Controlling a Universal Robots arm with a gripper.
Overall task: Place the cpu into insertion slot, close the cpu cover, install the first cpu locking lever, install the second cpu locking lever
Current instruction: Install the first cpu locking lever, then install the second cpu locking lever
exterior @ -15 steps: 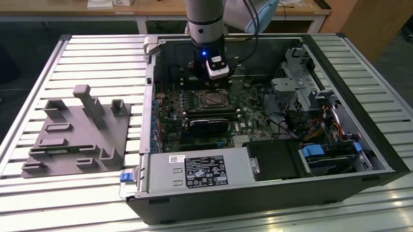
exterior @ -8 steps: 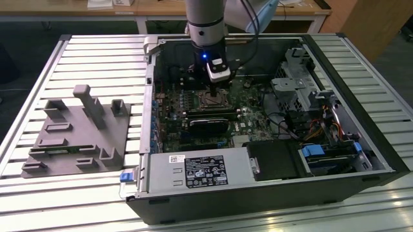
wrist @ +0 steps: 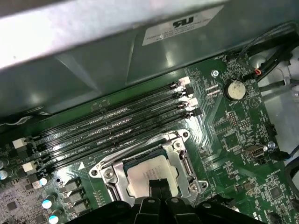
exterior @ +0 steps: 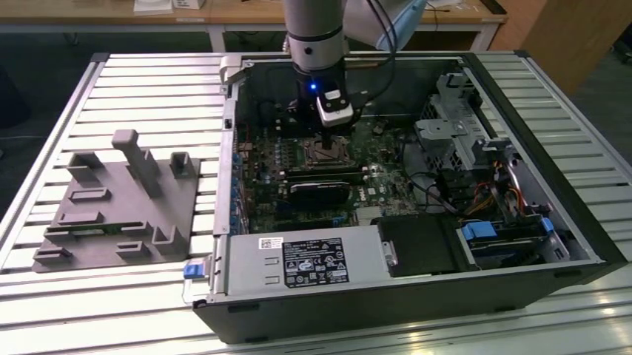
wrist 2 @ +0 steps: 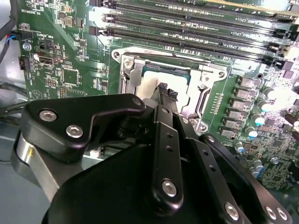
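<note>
- Slatted metal bench (exterior: pixel 79 81) carries everything: an open computer case (exterior: pixel 513 96) lying on its side so the motherboard (wrist 2: pixel 65 51) faces up, plus a grey fixture block (exterior: pixel 118 214) parked off to the exterior view's left.
- Arm hangs straight down into the case, probably for a square approach.
- Insertion slot (wrist: pixel 108 173) sits just beside the long memory slots (wrist: pixel 112 126).
- Cpu (wrist: pixel 152 175) lies flat in the slot.
- Gripper (wrist 2: pixel 166 93) has fingertips nearly pressed together, right on the chip's face, pinching nothing I can see.
</note>
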